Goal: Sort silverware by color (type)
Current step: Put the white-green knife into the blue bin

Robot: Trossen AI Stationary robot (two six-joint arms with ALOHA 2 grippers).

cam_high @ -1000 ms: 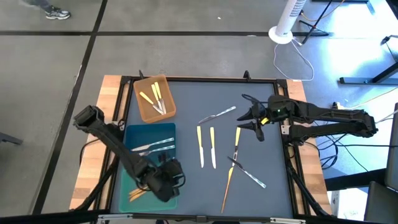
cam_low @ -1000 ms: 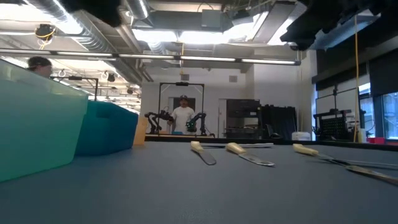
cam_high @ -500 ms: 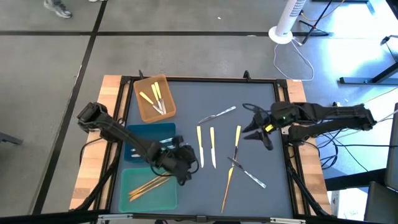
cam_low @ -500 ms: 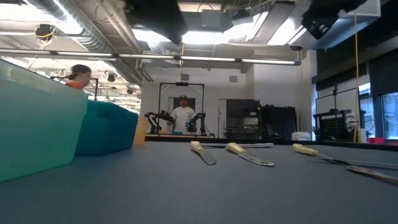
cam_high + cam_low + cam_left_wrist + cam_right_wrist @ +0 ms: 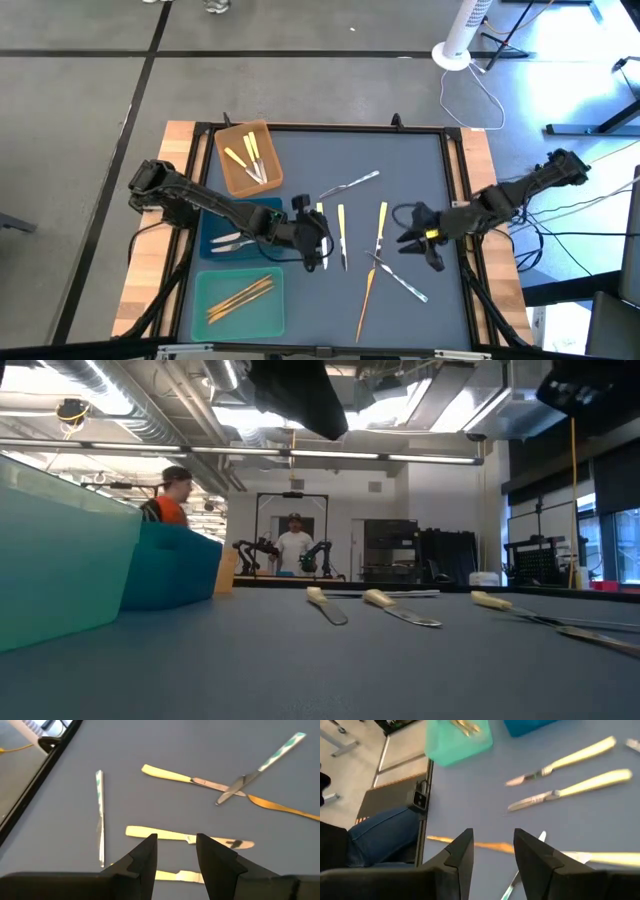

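No readable text or labels anywhere

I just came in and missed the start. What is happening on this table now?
Two robot arms are sorting silverware into trays. The left gripper hangs open over two yellow-handled knives at mid-table, holding nothing. The right gripper is open and empty near a third yellow-handled knife. The brown tray holds yellow-handled pieces, the blue tray silver ones, the teal tray gold ones. Several pieces lie unsorted.

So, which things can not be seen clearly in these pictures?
- Silver utensils in the blue flat tray, high view: partly hidden by the left arm.
- Left claw, high view: fingertips blend into yellow-handled knives.
- Gold utensil, right wrist view: crossed by the claw's fingers.
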